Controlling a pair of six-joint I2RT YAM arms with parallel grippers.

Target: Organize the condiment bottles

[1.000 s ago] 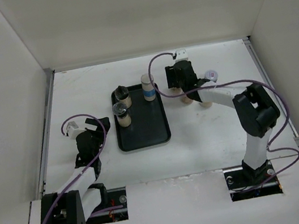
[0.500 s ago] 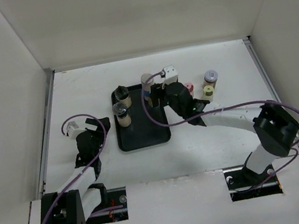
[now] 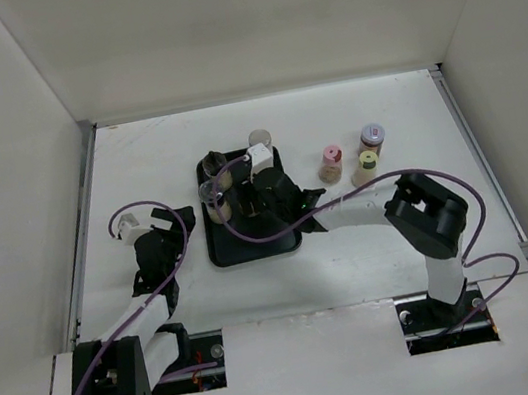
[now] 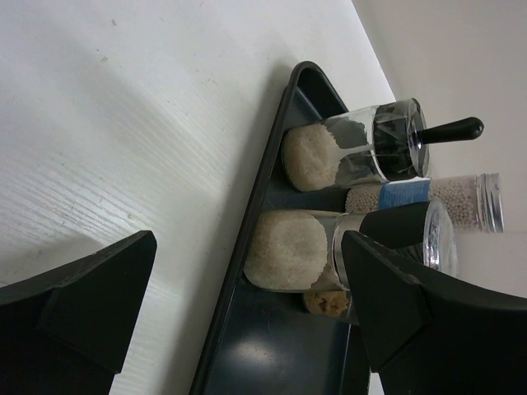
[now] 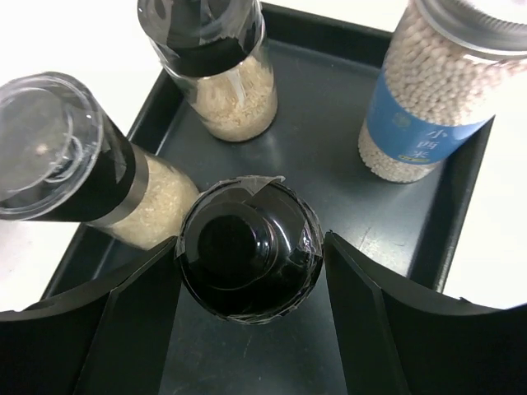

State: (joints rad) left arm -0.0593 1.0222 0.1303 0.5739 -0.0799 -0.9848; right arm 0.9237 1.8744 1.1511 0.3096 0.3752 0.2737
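My right gripper (image 3: pixel 249 200) is over the black tray (image 3: pixel 252 245), shut on a black-capped condiment bottle (image 5: pixel 249 249); the cap sits between both fingers. Whether its base rests on the tray floor I cannot tell. Three other bottles stand at the tray's far end: a black-capped one (image 5: pixel 218 58), a clear-capped one (image 5: pixel 66 156) and a tall one with a blue label (image 5: pixel 436 90). Pink-capped (image 3: pixel 332 161), lilac-capped (image 3: pixel 372 137) and yellow-green-capped (image 3: pixel 367 165) bottles stand on the table right of the tray. My left gripper (image 3: pixel 162 225) is open and empty, left of the tray.
White walls close the table in at the back and both sides. The tray rim (image 4: pixel 263 197) faces my left gripper (image 4: pixel 247 247), with bare white table between them. The near half of the tray floor (image 5: pixel 321 164) is bare.
My right arm has swung left from the group of bottles on the table to above the tray, carrying the black-capped bottle. The left arm has not moved.
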